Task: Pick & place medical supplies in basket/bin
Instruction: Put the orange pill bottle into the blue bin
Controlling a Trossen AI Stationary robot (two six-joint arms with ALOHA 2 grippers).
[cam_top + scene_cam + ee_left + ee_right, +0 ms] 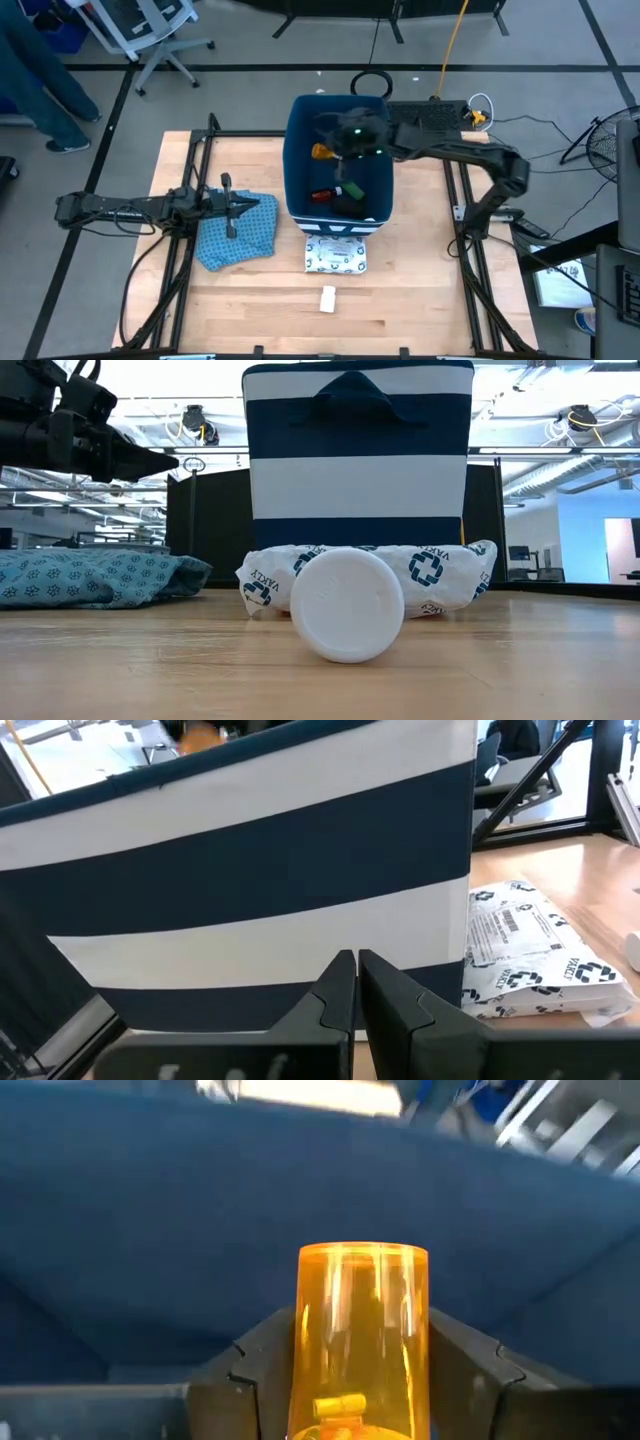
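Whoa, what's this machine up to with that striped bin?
It is packing medical supplies into the blue bin. The right gripper is down over the bin's opening, shut on an orange bottle. A red bottle and some dark items already lie inside. A patterned white packet and a small white container sit on the table in front of the bin. The left gripper waits, shut and empty, above the blue cloth.
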